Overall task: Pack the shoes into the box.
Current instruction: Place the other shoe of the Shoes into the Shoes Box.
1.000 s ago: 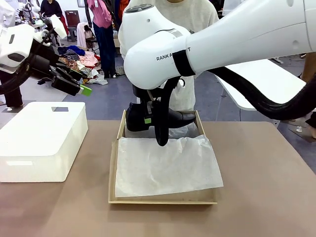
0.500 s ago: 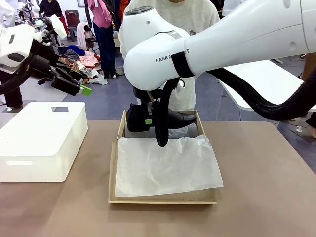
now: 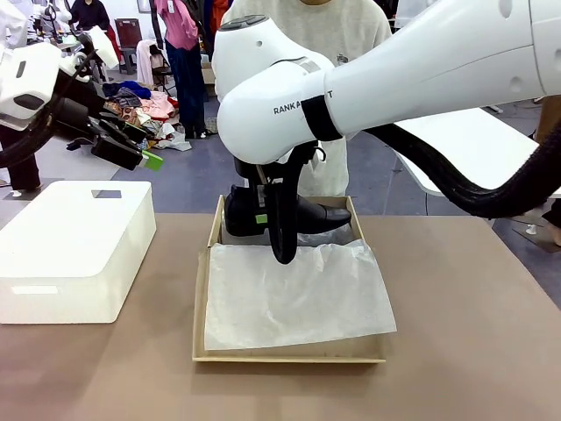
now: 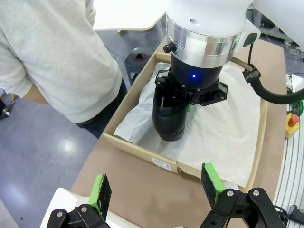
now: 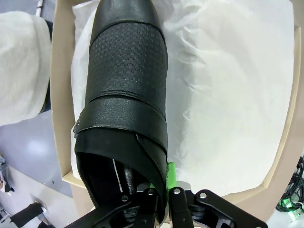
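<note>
Black glossy shoe [image 5: 126, 71] hangs from right end effector [image 5: 164, 187], its fingers pinching the heel-end collar, one inside the opening. Shoe lies crosswise over far end of tan cardboard box [image 3: 200, 307], toe toward robot's right; whether it touches the white tissue paper [image 3: 298, 298] cannot be told. Left end effector [image 4: 156, 183] spread wide, holding nothing, raised over left side of bench [image 3: 456, 333] near white block [image 3: 79, 246]. Person [image 3: 342, 26] in pale sweater stands just behind box.
</note>
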Available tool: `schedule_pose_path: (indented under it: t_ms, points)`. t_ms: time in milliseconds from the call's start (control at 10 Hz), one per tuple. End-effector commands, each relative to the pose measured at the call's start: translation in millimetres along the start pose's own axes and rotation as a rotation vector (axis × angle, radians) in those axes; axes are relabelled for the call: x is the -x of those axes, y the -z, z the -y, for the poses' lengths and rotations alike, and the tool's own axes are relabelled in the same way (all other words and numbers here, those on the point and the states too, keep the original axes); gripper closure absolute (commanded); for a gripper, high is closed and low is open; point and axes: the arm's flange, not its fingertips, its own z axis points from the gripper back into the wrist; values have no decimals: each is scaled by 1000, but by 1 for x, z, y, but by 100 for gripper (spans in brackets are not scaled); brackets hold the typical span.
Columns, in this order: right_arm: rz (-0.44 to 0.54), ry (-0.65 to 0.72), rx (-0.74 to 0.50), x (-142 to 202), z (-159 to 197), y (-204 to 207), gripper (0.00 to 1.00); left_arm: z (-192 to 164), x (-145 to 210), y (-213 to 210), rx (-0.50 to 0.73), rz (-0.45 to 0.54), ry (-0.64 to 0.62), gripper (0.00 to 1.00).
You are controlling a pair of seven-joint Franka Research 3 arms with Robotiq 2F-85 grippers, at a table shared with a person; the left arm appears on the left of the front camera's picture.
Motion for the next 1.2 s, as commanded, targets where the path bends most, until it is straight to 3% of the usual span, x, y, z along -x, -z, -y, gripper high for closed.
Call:
schedule_pose_path:
  t_ms: [0, 1100]
  points:
    - [26, 68, -27, 5, 3, 0, 100, -1, 1, 0, 11, 10, 2, 0]
    - [-16, 136, -7, 7, 2, 36, 100, -1, 1, 0, 11, 10, 2, 0]
